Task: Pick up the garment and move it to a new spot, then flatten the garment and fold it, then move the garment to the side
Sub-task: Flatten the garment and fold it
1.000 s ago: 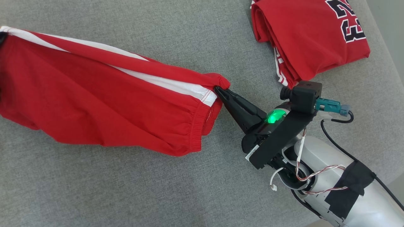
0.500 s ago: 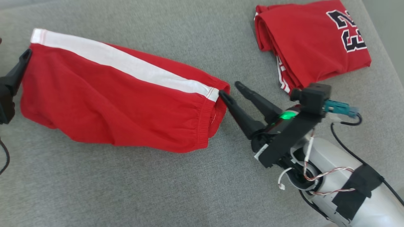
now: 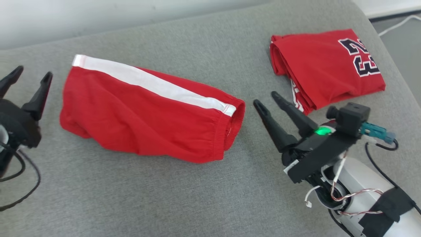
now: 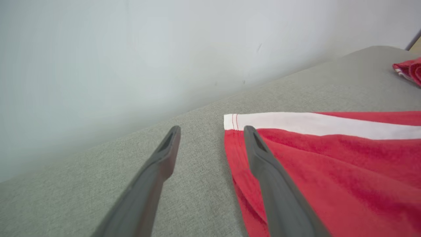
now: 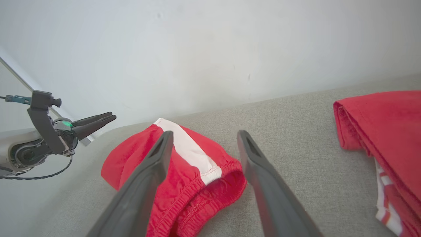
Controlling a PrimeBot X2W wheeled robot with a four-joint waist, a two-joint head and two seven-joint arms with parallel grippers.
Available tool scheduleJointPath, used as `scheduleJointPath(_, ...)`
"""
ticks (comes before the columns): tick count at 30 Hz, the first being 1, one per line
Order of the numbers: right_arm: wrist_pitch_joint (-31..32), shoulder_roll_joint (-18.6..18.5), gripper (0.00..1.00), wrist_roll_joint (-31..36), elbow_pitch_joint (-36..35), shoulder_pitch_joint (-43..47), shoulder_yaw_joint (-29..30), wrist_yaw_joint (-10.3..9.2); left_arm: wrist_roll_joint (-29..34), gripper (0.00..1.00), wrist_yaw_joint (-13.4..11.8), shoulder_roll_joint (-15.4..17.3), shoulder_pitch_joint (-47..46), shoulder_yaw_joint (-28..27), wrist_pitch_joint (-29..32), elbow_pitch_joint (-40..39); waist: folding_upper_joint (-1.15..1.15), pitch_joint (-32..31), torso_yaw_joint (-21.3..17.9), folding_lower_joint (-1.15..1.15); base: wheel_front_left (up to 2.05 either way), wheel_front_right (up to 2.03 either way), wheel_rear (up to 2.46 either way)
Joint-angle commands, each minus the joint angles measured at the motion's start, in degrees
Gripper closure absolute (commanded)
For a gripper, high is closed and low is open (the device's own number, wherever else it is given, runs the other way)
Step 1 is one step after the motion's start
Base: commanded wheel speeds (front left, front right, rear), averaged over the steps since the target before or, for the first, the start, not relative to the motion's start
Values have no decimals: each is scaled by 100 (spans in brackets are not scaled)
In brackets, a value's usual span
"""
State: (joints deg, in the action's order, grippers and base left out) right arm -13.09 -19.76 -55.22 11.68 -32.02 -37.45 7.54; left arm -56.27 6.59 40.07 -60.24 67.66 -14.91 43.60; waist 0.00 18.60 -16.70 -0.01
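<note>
both ends just released: the left gripper (image 3: 34,70) and right gripper (image 3: 265,98) now hover with fingers apart beside the red shorts (image 3: 148,115), lying mid grey cushion (image 3: 164,197). the move looks done; flattening comes next.

Home setting: grey fabric sofa (image 3: 164,197)

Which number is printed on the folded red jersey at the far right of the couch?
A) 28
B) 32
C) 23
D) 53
C: the jersey shows dark, white-edged digits reading 23 near its far corner in the head view.
</note>
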Motion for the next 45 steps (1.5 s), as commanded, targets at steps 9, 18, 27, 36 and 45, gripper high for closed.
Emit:
scheduleJointPath(9, -206, 109, 0, 1923, 90, 932, 1378, -9, 552, 0, -297, -323, 1112, -1312, -33, -584, 0, -421, 302, 1, 0, 0, 0)
scheduleJointPath(18, 160, 676, 0, 3068, -625, 1762, 2277, -9, 917, 0, -195, -662, 1750, -1867, -33, -358, 0, -485, 195, 1, 0, 0, 0)
scheduleJointPath(27, 638, 860, 0, 3313, -1233, 1968, 2435, -9, 821, 0, 45, -1069, 1868, -2020, -34, 498, 0, -486, 35, 1, 0, 0, 0)
scheduleJointPath(36, 776, 861, 0, 3319, -1422, 2016, 2409, -9, 475, 0, 90, -1267, 1851, -1729, -13, 900, 0, -446, -158, 1, 0, 0, 0)
scheduleJointPath(45, 834, 843, 0, 3316, -1430, 1961, 2379, -9, 68, 0, 81, -1206, 1648, -1275, 148, 1104, 0, -462, -264, 1, 0, 0, 0)
